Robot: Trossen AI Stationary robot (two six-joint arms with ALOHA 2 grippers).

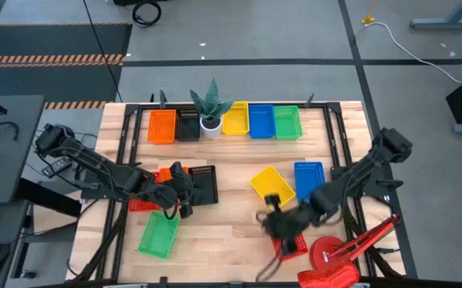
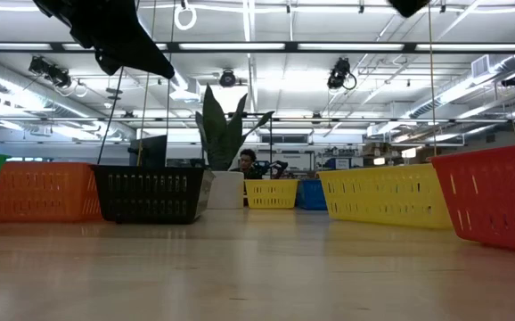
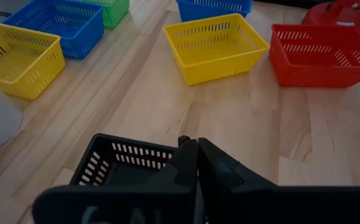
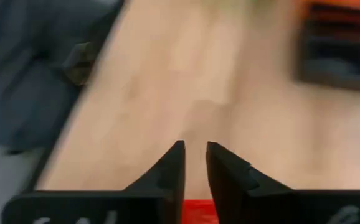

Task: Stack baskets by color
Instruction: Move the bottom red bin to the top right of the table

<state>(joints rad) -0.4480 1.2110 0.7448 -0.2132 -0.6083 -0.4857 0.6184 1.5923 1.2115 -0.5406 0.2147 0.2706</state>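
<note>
Two grippers at baskets on the table [image 1: 231,232]
Left gripper [image 3: 197,146], fingers pressed together, over the black basket [image 3: 121,163]; right gripper [image 4: 195,163], fingers narrowly parted, above the red basket [image 4: 200,211]

Red basket [image 3: 320,55], blk basket [image 3: 127,163]

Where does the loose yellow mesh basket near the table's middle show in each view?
High view: yellow mesh basket, centre-right, beside a blue basket.
Low view: right of centre.
Left wrist view: top centre.
Right wrist view: not in it.
Shared landmark: red mesh basket beside it.
</note>
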